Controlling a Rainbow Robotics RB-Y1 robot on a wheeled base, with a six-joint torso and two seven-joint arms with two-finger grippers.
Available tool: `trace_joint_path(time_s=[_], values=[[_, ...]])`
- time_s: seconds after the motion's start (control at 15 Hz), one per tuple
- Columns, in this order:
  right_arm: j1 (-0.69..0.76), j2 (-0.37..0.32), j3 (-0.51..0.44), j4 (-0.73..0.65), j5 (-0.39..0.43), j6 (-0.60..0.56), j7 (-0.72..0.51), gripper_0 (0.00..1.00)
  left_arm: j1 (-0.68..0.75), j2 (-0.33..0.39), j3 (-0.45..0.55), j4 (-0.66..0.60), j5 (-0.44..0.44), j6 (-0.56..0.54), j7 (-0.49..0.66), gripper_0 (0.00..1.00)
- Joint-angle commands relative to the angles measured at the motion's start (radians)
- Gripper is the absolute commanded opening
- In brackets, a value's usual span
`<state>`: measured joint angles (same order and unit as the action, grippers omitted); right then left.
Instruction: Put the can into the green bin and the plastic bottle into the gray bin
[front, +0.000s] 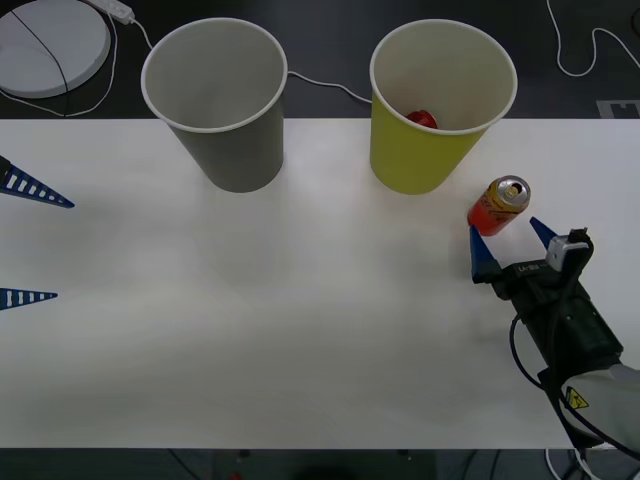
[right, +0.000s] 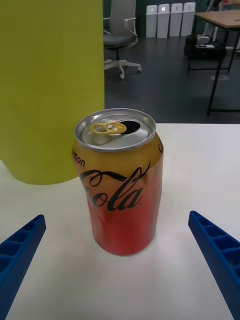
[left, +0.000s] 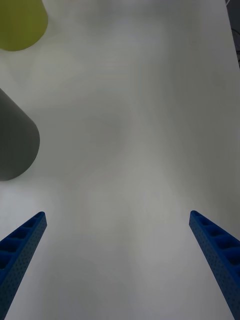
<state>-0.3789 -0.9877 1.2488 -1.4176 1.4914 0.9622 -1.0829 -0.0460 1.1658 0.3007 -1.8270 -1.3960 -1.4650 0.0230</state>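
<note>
Two bins stand at the far edge of your white bench (front: 300, 330) in the front view: the gray bin (front: 222, 110) toward your left, the green bin (front: 435, 115) toward your right, with a small red object (front: 422, 119) lying inside the green one. You will find the can (front: 499, 205) upright on the bench, just beside the green bin's base on its right. Your right pincer (front: 511, 243) sits on the near side of the can, fingers spread wide and clear of it. Your left pincer (front: 30, 240) rests at the left bench edge, also spread. Right wrist view: the can (right: 120, 182) stands between the released blue fingers (right: 215, 245), untouched, green bin (right: 50, 90) behind. Left wrist view: released fingers (left: 22, 245) over bare bench, both bins (left: 15, 140) beyond.
</note>
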Motion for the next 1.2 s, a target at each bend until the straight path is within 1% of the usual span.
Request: trace_joint_path(time_s=[0.07,0.53,1.2], values=[[-0.028,0.032,-0.002,0.051,0.0,0.0,-0.003,1.0,0.0,0.0,0.0,0.0,0.0,0.0,0.0,1.0],[-0.087,0.106,-0.006,0.169,-0.016,0.0,0.001,1.0,0.0,0.0,0.0,0.0,0.0,0.0,0.0,1.0],[-0.14,0.17,-0.005,0.263,-0.033,-0.022,0.012,1.0,0.0,0.0,0.0,0.0,0.0,0.0,0.0,1.0]])
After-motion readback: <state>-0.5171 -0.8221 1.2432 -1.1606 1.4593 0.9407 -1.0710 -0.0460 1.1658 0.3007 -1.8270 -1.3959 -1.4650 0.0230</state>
